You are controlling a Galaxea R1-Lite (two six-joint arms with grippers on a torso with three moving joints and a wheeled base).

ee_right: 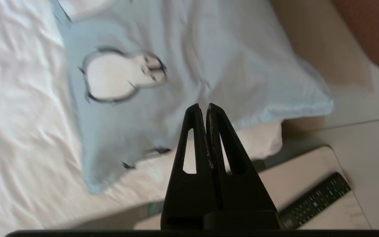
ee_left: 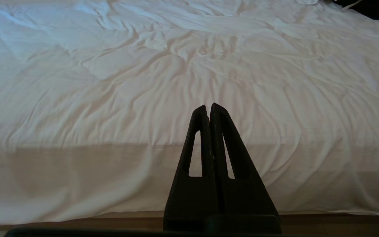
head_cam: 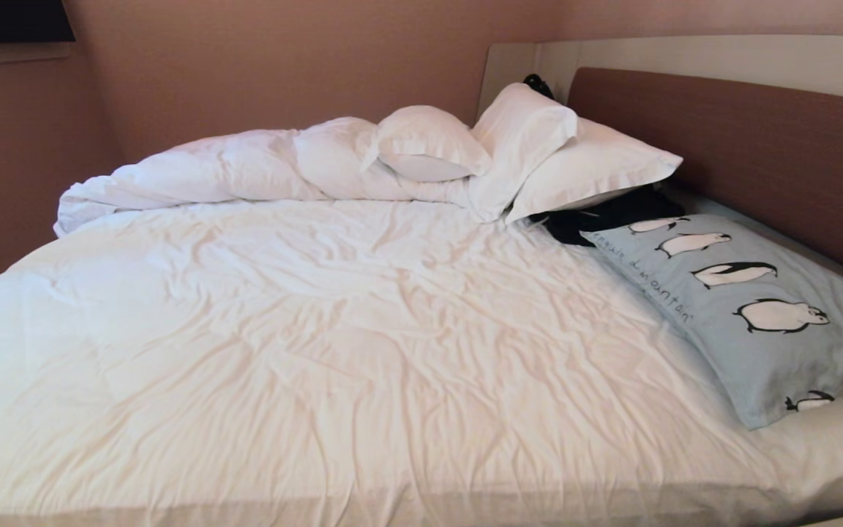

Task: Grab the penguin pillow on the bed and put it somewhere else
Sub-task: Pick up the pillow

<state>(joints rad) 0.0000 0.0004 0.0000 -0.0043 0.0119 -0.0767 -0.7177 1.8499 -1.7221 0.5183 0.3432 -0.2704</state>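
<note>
Against the brown padded headboard [head_cam: 758, 154], on the bed [head_cam: 334, 329], the penguin pillow [head_cam: 751, 315] is lying flat on the sheet, so the task is barely begun: nothing is gripped, nothing lifted, and the whole carry to another spot is left to do. The right gripper [ee_right: 207, 108] is hanging above the pillow's end farthest from the white pillows [head_cam: 538, 154], its two black fingers pressed together and holding nothing; in my judgement it is lining up an approach, and the fingers will need to part before they can take any cloth. The left gripper [ee_left: 208, 108] is sitting idle off the edge of the bed opposite the duvet, likewise closed and empty, pointing across the sheet.

The pillow is looking soft and plump, a long rectangle in light blue cotton-like cloth with a loose flat hem at its edge, printed with rounded black-and-white penguins and thin dark lettering. The sheet is showing as wrinkled white fabric, matte and slack, and the duvet [head_cam: 202, 176] is lying bunched in a thick roll well away from the headboard's near end. A dark garment [head_cam: 604, 216] is lying next to the headboard, between the white pillows and the penguin pillow. Beside the headboard, a smooth pale bedside surface [ee_right: 311, 184] is carrying a slim black remote control [ee_right: 314, 200].
</note>
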